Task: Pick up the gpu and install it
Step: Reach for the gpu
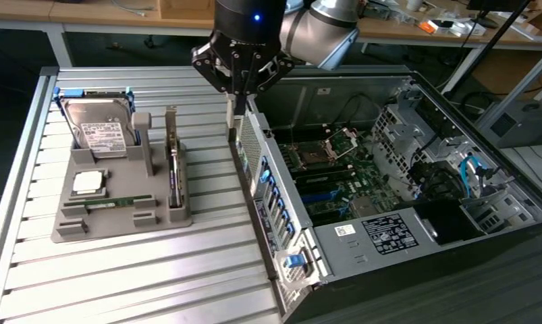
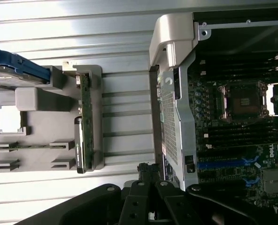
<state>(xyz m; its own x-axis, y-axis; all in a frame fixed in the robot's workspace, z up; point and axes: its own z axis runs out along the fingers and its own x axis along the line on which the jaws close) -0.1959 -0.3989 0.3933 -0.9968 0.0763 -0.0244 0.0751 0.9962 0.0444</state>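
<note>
A ribbed silver aluminium tabletop runs in long slats, and bright glare washes over its near end. Behind it stands a long pale wooden workbench on white metal legs, littered with cables. Dark floor shows at the exterior view's left, and a grey metal box sits at its right.

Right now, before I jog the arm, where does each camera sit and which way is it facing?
Exterior view: high off the arm, looking down on the grey holder and open computer case; arm and gripper show at its top edge.
Wrist view: on the wrist, looking down past the gripper at holder and case.
Both share: the gpu standing on edge in the holder, the hard drive, the case.
</note>
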